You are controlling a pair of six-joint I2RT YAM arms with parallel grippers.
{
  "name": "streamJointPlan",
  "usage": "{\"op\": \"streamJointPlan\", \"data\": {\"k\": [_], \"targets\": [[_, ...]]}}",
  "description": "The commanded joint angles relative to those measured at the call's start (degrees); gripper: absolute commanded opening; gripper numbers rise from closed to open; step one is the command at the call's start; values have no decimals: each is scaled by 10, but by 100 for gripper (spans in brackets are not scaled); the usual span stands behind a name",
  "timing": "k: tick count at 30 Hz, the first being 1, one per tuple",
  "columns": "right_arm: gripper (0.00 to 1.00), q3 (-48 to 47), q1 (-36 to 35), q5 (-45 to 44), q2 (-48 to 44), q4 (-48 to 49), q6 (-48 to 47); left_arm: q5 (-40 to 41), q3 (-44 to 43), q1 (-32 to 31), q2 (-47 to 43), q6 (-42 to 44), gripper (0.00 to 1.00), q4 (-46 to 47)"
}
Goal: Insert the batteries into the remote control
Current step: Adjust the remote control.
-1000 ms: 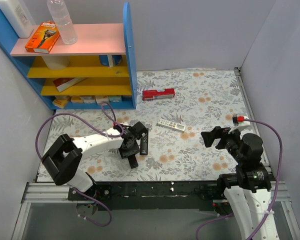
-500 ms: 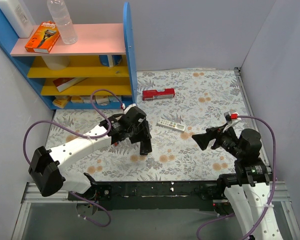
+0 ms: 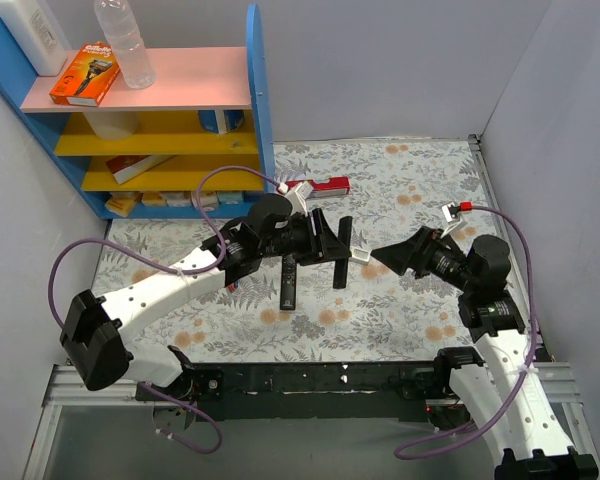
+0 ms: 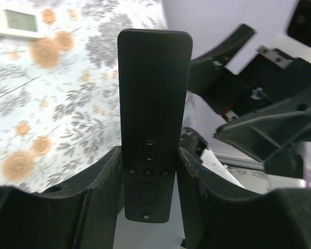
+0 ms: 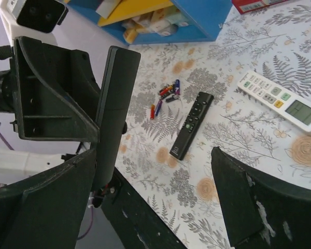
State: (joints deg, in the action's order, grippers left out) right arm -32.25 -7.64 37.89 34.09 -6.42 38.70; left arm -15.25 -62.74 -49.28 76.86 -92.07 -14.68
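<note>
While the left pincer [image 3: 328, 243] reaches over mid-bench in the top view, it is clenched on the remote control [image 3: 342, 268]. The remote control is raised off the floral bench [image 3: 430, 190], long axis running roughly near to far. The right pincer [image 3: 384, 255] points at it from the right, close but apart. A slim black remote [image 3: 288, 285] lies flat on the bench just left of the held one. A white remote [image 3: 359, 256] shows only as a sliver beside it. A red box [image 3: 317, 187] sits farther back, near the foot of the blue shelf unit [image 3: 261, 120].

Left wrist view: the remote control [image 4: 153, 104] stands between the two fingers [image 4: 101, 192], button face toward the camera. It is gripped by its long edges at the button end (round pad and small keys sit right at the grip). The plain end projects outward. The white remote [image 4: 13, 23] lies on the bench at upper left.

Right wrist view: the right pincer's fingers [image 5: 238, 202] are spread wide, released, nothing between them. The remote control [image 5: 115, 104] appears edge-on, slightly tilted, well above the bench. The batteries [image 5: 164, 95], red and blue, lie in a small loose cluster on the bench, just beside the far end of the slim black remote [image 5: 192, 124]. The white remote [image 5: 279, 99] lies to the right.
</note>
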Motion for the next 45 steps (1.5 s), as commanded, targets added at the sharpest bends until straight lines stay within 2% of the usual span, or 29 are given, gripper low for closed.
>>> {"op": "streamJointPlan", "data": {"k": [1, 8, 20, 24, 27, 30, 31, 34, 35, 37, 38, 40, 41, 44, 45], "targets": [[98, 27, -4, 31, -2, 145, 137, -88, -19, -3, 10, -25, 0, 108], [98, 69, -7, 25, 7, 265, 240, -123, -19, -10, 23, -46, 0, 143], [95, 99, -30, 16, 58, 436, 334, -146, -18, -23, 47, -66, 0, 199], [90, 92, -46, 10, 77, 447, 335, -150, -18, -23, 52, -68, 0, 214], [79, 97, -55, 3, 88, 469, 342, -155, -19, -23, 57, -70, 0, 223], [58, 99, -58, 1, 95, 478, 350, -157, -11, -23, 56, -70, 0, 230], [48, 99, -58, 2, 97, 480, 352, -154, -5, -23, 54, -72, 0, 234], [33, 97, -59, 3, 99, 476, 353, -153, 5, -23, 49, -72, 0, 240], [24, 95, -58, 2, 99, 471, 352, -148, 7, -23, 46, -72, 0, 239], [14, 92, -59, -4, 97, 462, 350, -135, 12, -23, 41, -65, 12, 230], [11, 89, -59, -8, 95, 441, 342, -125, 14, -23, 36, -51, 40, 224], [6, 74, -59, -24, 88, 405, 329, -79, 17, -23, 15, -32, 76, 199], [4, 66, -59, -31, 85, 357, 318, -59, 17, -24, 9, -12, 98, 188], [1, 22, -62, -68, 81, 260, 273, 34, 9, -41, -20, 33, 98, 134], [1, 7, -62, -90, 81, 190, 255, 58, 4, -50, -26, 70, 98, 111]]}}
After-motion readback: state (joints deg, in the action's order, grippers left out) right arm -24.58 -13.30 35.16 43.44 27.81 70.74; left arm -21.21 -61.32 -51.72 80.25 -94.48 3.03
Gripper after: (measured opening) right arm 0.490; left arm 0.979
